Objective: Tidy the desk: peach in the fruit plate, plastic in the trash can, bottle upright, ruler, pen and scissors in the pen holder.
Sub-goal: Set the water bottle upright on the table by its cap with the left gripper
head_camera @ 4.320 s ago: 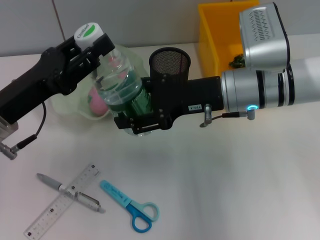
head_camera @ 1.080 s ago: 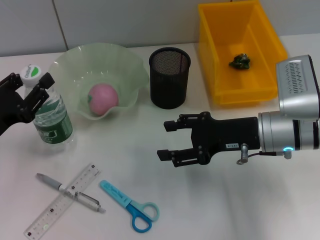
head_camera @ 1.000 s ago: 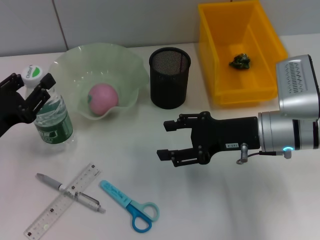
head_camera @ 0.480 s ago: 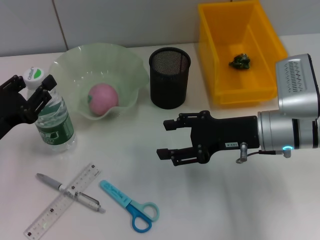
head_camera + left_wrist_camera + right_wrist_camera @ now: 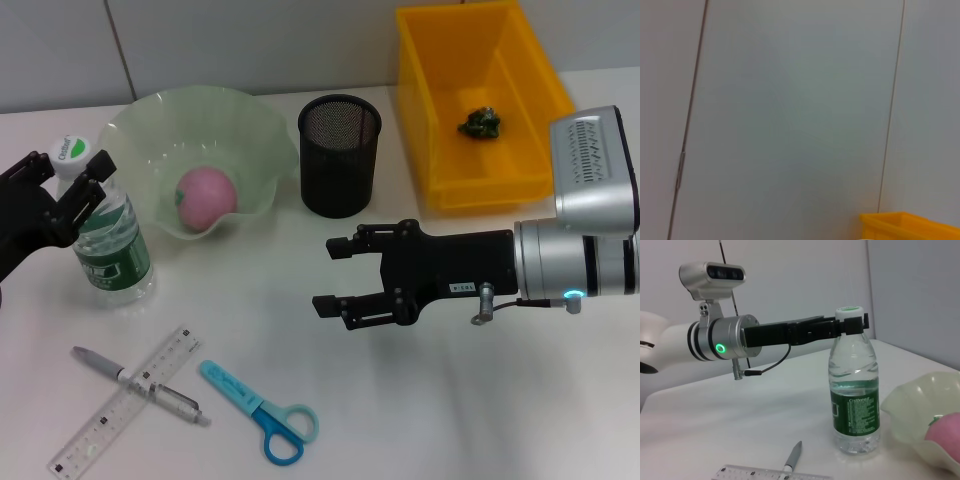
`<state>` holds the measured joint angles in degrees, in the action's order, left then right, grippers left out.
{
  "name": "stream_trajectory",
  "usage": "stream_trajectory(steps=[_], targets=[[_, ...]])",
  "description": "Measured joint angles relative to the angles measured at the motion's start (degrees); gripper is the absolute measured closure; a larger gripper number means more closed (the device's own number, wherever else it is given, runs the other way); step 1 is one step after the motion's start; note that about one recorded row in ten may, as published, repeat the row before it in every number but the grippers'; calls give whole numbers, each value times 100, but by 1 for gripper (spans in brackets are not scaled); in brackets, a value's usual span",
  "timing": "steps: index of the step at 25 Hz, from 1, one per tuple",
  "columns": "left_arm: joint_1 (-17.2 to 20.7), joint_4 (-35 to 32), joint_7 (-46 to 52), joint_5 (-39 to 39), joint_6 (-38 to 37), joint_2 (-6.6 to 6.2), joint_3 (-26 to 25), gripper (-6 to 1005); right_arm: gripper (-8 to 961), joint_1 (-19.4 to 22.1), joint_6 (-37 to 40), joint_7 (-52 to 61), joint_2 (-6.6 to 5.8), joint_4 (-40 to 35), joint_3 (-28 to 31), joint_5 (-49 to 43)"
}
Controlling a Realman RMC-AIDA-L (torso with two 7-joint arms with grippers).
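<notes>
Left claw [image 5: 68,178] reaches in level, fingers closed round the upright bottle [image 5: 108,243] cap; right claw [image 5: 340,275] hovers mid-bench, fingers apart.

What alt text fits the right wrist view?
An upright water bottle with a green label stands on a white desk, the left claw closed around its white cap. A pale green fruit plate holding a pink peach sits beside it; a pen tip and ruler edge show near the camera.
</notes>
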<state>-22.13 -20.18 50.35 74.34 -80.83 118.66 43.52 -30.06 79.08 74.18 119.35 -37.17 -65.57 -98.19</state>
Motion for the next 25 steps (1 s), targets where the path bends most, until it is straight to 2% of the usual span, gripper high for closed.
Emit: stream_trajectory(steps=[10, 25], targets=[[-2, 6, 26, 1, 24, 0, -2, 563, 187, -1, 0, 0, 0, 8, -9, -20], [-3, 6, 78, -1, -15, -10, 43, 480, 186, -10, 28, 0, 0, 8, -8, -26]])
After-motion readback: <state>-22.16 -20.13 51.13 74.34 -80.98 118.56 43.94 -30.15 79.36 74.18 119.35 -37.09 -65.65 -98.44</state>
